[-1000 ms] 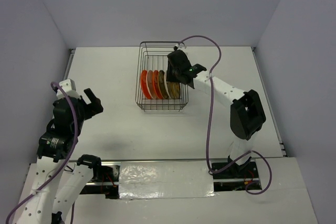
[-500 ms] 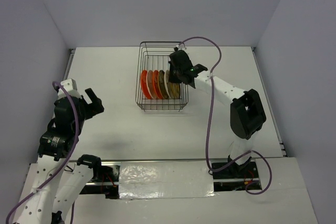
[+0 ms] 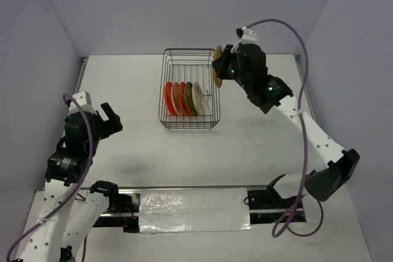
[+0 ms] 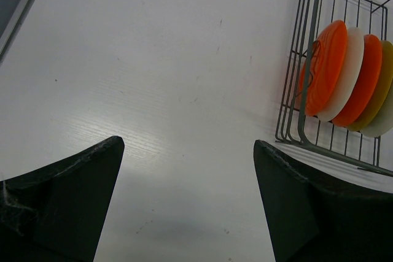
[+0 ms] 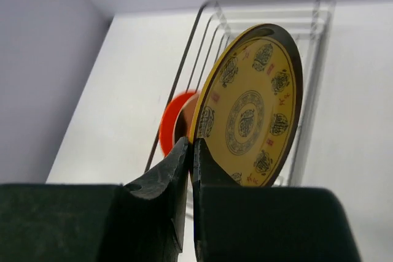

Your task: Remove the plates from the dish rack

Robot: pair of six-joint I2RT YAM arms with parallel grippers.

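My right gripper (image 3: pixel 221 70) is shut on the rim of the yellow plate (image 5: pixel 255 105) with the dark brown pattern and holds it on edge in the air over the right rim of the dark wire dish rack (image 3: pixel 187 53). That plate also shows in the top view (image 3: pixel 217 68). Several plates still stand on edge in the rack (image 3: pixel 183 99): an orange-red one (image 3: pixel 167 96) at the left, a cream one (image 3: pixel 198 97) at the right. In the left wrist view the rack (image 4: pixel 304 90) and its plates (image 4: pixel 325 65) lie at the top right. My left gripper (image 3: pixel 108 119) is open and empty, left of the rack.
The white table (image 3: pixel 264 145) is walled on three sides. Its raised left edge (image 3: pixel 78 78) runs near my left arm. A purple cable (image 3: pixel 304 84) trails from my right arm. Foil tape (image 3: pixel 193 210) covers the near edge between the arm bases.
My right gripper has lifted the yellow plate up out of the right end of the rack and carried it up and to the right. The right arm has stretched out. The left arm has stayed put.
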